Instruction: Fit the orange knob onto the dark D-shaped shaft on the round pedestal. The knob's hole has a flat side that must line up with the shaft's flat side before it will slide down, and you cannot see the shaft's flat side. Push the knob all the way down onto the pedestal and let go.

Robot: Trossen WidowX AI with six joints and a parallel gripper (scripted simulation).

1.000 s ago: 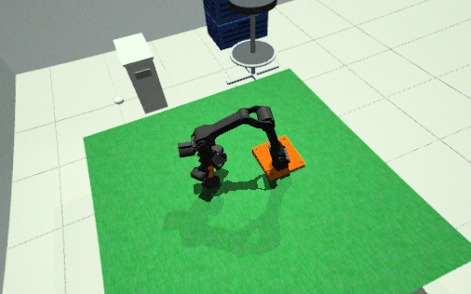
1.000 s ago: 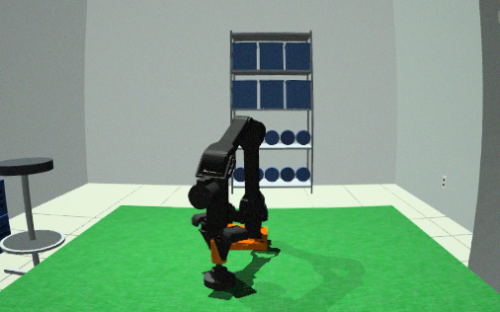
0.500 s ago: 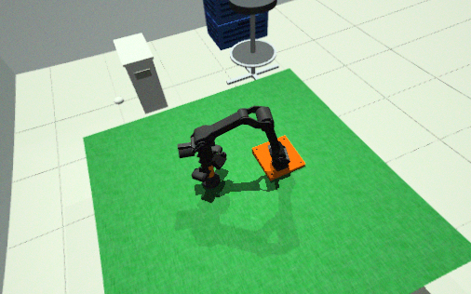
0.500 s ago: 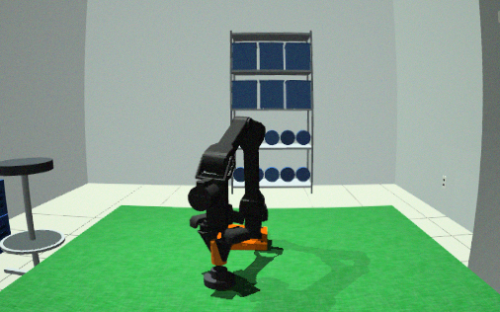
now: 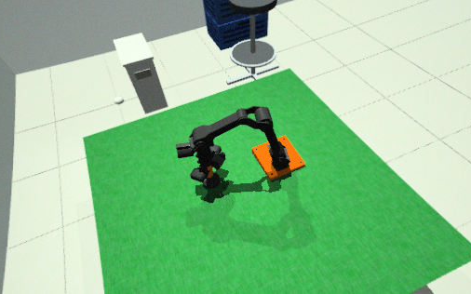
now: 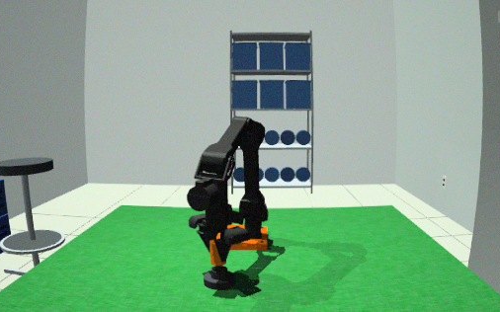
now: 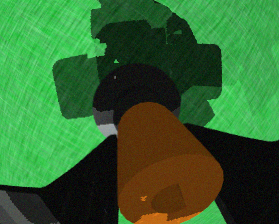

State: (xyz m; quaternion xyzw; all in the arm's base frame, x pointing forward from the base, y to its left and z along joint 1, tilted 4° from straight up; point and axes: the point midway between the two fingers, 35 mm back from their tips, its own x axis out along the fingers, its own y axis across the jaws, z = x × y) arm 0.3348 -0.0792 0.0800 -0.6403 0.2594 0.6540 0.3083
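The orange knob (image 5: pixel 209 171) (image 6: pixel 215 255) (image 7: pixel 152 145) is a tapered piece, held roughly upright between the fingers. My gripper (image 5: pixel 208 168) (image 6: pixel 216 249) (image 7: pixel 150 136) is shut on it. The dark round pedestal (image 6: pixel 218 281) (image 7: pixel 135 77) stands on the green mat directly below the knob. In the exterior view the knob's lower end is just above or at the narrow dark part on top of the pedestal; I cannot tell whether they touch. The wrist view shows the knob covering part of the pedestal. The shaft's flat side is hidden, but the knob's hole shows in the wrist view.
The arm's orange base plate (image 5: pixel 262 155) (image 6: pixel 250 245) lies on the green mat (image 5: pixel 152 223) (image 6: pixel 122 267), beyond the pedestal in the exterior view. The arm arches from it to the pedestal. A stool (image 5: pixel 253 52) (image 6: pixel 33 242), a grey cabinet (image 5: pixel 147 84) and a shelf rack (image 6: pixel 272 72) stand off the mat.
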